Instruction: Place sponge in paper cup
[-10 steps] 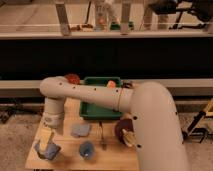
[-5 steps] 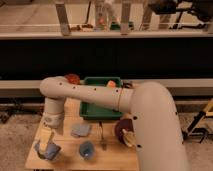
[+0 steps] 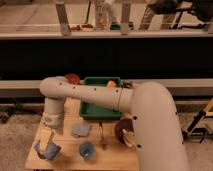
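the arm reaches down at the table's [image 3: 35, 161] front left corner, where the gripper [image 3: 48, 148] hangs low over something grey-blue; whether it's spread or pinching i cannot tell. a paler square pad [image 3: 80, 130] lies near the green tray [image 3: 100, 111], and a blue cup [image 3: 87, 149] stands just in front (sponge and paper cup not made out).

We see soft, blurry detail under dim warm light (brighter up top); the gripper [image 3: 49, 146] hangs low, left, over the table [image 3: 111, 156].
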